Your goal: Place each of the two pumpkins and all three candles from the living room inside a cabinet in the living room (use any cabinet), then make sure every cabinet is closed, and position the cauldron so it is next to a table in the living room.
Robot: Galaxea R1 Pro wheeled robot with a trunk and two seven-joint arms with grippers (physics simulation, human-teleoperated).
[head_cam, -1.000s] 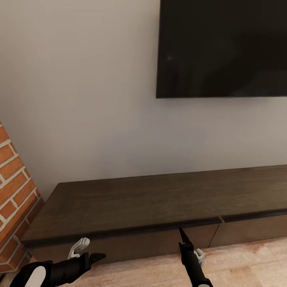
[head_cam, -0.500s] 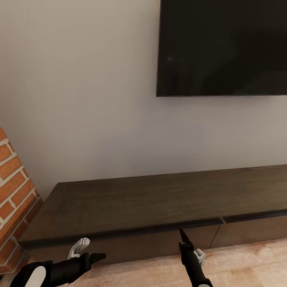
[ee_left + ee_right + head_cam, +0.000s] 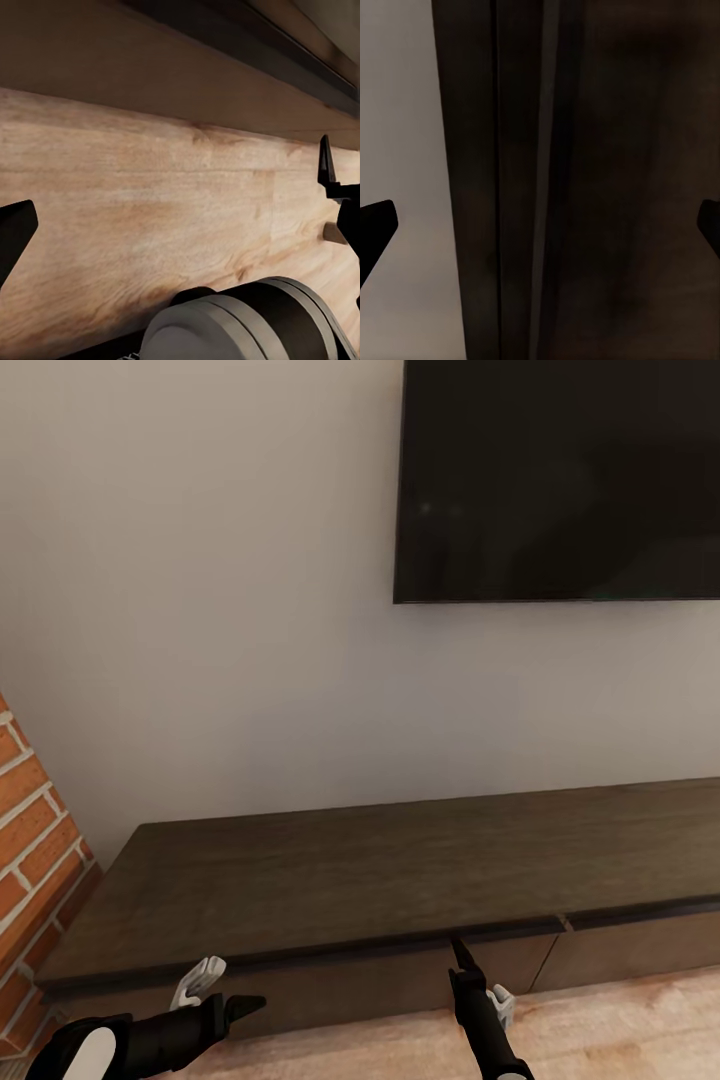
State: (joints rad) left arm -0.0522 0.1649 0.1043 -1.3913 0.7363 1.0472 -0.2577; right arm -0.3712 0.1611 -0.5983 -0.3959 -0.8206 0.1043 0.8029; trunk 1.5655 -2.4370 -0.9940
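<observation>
The cabinet (image 3: 400,880) runs long and low along the wall beneath the TV (image 3: 560,480), its long axis lying across your view, with the brick column (image 3: 30,860) at its left end. Its drawer fronts look flush under the top edge, so it appears shut, and a seam between two fronts sits just right of your right claw (image 3: 460,952). That claw stands just in front of the cabinet's front, fingers pointing up at the lip and spread wide in its wrist view, holding nothing. Your left claw (image 3: 240,1005) hangs lower, near the cabinet's left end, turned sideways along the front above the wood floor (image 3: 150,217), also wide and empty. The right claw is the nearer to the left drawer's lip, so any pull would likely start there, drawn straight away from the cabinet.
</observation>
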